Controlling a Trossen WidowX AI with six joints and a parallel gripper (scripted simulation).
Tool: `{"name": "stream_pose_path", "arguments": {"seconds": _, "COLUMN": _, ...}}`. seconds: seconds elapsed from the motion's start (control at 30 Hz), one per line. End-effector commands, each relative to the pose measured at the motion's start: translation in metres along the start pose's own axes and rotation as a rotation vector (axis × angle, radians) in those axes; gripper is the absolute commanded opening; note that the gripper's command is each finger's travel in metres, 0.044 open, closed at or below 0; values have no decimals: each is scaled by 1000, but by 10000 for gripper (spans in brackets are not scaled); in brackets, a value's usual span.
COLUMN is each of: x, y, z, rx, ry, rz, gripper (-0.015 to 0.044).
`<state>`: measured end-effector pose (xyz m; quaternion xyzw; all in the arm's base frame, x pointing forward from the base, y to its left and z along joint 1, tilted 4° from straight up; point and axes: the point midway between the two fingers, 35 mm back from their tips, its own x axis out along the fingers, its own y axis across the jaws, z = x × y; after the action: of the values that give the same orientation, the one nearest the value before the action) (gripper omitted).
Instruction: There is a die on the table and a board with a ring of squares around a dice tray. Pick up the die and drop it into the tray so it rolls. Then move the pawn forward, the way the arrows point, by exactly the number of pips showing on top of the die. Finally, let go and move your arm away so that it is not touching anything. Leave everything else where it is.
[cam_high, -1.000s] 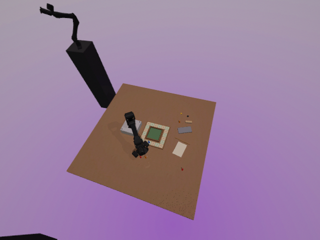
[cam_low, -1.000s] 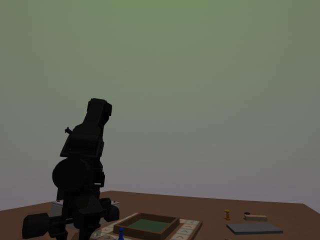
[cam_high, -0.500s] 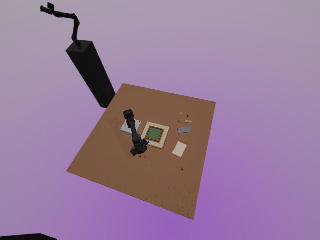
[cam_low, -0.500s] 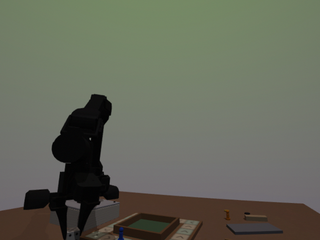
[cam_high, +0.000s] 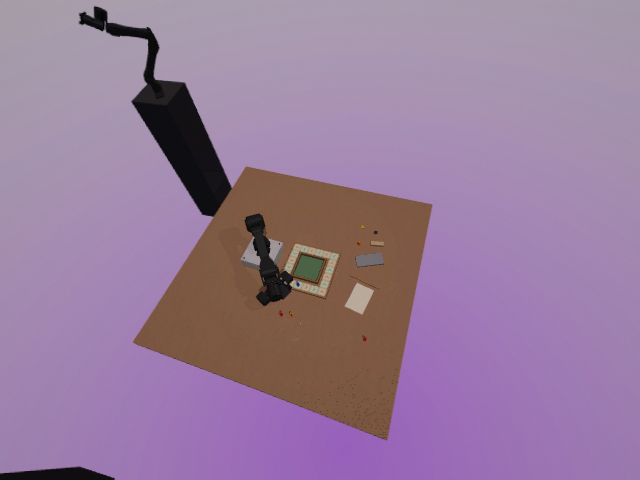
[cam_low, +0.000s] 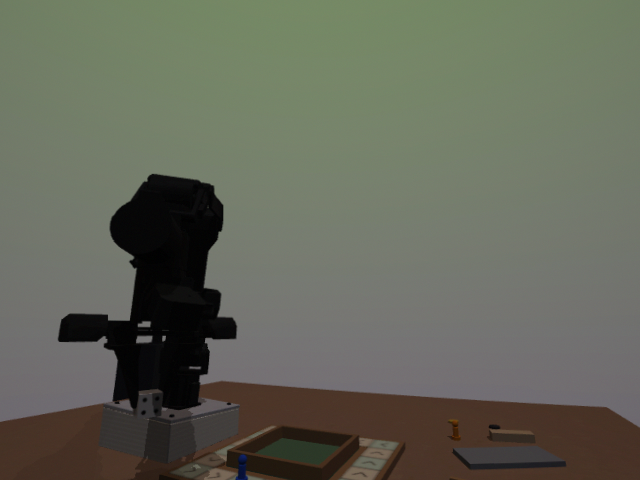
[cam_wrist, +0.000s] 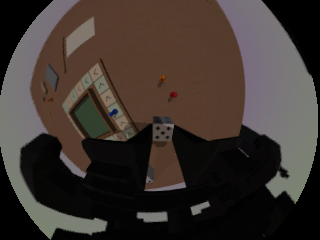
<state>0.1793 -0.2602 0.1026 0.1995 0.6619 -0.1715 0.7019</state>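
My gripper (cam_low: 149, 404) (cam_wrist: 161, 127) is shut on the white die (cam_low: 143, 405) (cam_wrist: 163, 133), held above the table beside the board. In the wrist view a face with five pips faces the camera. The board (cam_high: 329, 269) (cam_low: 369, 462) (cam_wrist: 108, 98) has pale squares with arrows around the dice tray. The tray (cam_high: 308, 267) (cam_low: 299, 451) (cam_wrist: 90, 116) has a green floor and brown walls and holds nothing. The blue pawn (cam_high: 297, 283) (cam_low: 242, 467) (cam_wrist: 114, 112) stands upright on a square of the side below the tray in the top view.
A red piece (cam_high: 280, 313) (cam_wrist: 173, 94) and an orange piece (cam_high: 290, 313) (cam_wrist: 163, 78) are near the board. A white card (cam_high: 359, 298) (cam_wrist: 80, 36), a stick (cam_high: 364, 282) and a grey slab (cam_high: 369, 259) (cam_low: 509, 457) (cam_wrist: 51, 76) lie beyond it. Another red piece (cam_high: 364, 338) is farther off.
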Motion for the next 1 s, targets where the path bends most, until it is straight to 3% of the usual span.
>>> {"name": "stream_pose_path", "arguments": {"seconds": 0.0, "x": -4, "y": 11, "z": 4, "rx": -25, "ry": -7, "rz": -7, "gripper": 0}}
{"name": "stream_pose_path", "arguments": {"seconds": 0.97, "x": 19, "y": 157, "z": 1, "rx": -267, "ry": -6, "rz": 2, "gripper": 0}}
